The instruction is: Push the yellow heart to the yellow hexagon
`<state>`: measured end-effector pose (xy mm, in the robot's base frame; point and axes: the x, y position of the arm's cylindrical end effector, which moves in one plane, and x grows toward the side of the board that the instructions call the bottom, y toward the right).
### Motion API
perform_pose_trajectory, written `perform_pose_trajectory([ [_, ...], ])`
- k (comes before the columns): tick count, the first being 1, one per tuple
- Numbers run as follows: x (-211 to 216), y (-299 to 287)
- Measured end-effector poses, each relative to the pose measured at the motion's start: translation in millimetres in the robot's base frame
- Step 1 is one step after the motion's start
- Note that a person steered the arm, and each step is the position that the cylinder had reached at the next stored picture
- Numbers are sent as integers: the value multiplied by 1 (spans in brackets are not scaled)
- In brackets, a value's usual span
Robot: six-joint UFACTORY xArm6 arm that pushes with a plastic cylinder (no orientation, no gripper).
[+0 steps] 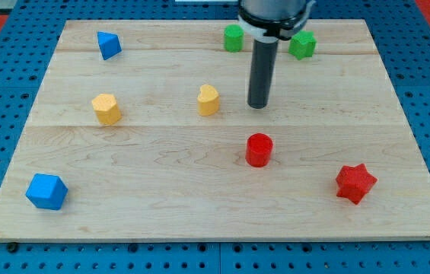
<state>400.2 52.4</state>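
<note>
The yellow heart sits on the wooden board a little above the middle. The yellow hexagon sits to the view's left of it, well apart, at about the same height. My tip rests on the board just to the view's right of the yellow heart, with a small gap between them. The rod rises straight up from the tip to the dark arm body at the view's top.
A red cylinder lies below my tip. A red star is at lower right. A blue block is at lower left, a blue triangular block at upper left. Two green blocks flank the rod at the top.
</note>
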Motion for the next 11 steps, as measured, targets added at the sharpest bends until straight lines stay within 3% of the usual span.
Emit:
perform_pose_trajectory([
  [4, -14, -108],
  [6, 12, -117],
  [7, 13, -155],
  [9, 60, -159],
  [11, 36, -218],
])
